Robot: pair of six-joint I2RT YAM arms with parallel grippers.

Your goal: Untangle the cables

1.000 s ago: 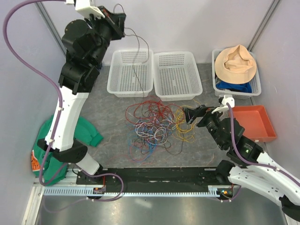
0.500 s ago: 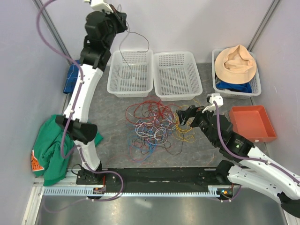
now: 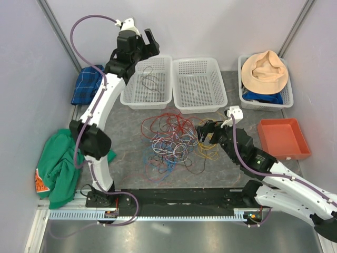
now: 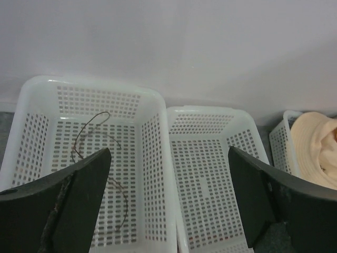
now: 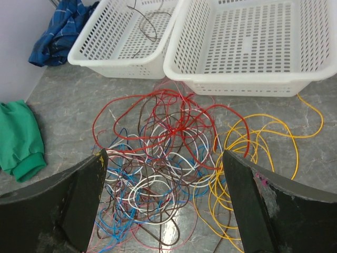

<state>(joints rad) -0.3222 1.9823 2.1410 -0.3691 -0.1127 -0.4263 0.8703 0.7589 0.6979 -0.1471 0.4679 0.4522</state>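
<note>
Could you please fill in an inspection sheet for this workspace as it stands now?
Surface: grey marbled table, no spills seen.
Job's things: cable tangle loose on the table in front of the baskets; one dark brown cable lies alone in the left basket; middle basket empty.
Clutter: hat in the right basket; orange tray; green cloth; blue cloth.
Grippers: left pincer open above the baskets, holding nothing; right pincer open over the tangle, holding nothing.
Cables: mauve hoses run along both arms.
Surroundings: plain walls, nothing else seen.
</note>
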